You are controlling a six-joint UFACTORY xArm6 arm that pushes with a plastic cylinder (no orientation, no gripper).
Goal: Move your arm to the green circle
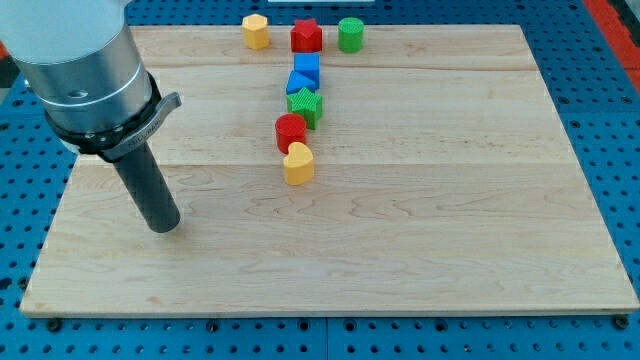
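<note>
The green circle (pixel 351 34) stands near the board's top edge, just right of a red star (pixel 306 37). My tip (pixel 163 227) rests on the board at the view's left, far below and left of the green circle, touching no block. A yellow hexagon (pixel 256 31) sits left of the red star. Below the star runs a column: a blue cube (pixel 307 66), a second blue block (pixel 299 84), a green star (pixel 305 105), a red cylinder (pixel 290 131) and a yellow heart (pixel 298 164).
The wooden board (pixel 450 220) lies on a blue perforated table (pixel 600 120). The arm's grey body (pixel 85 70) looms over the board's top left corner.
</note>
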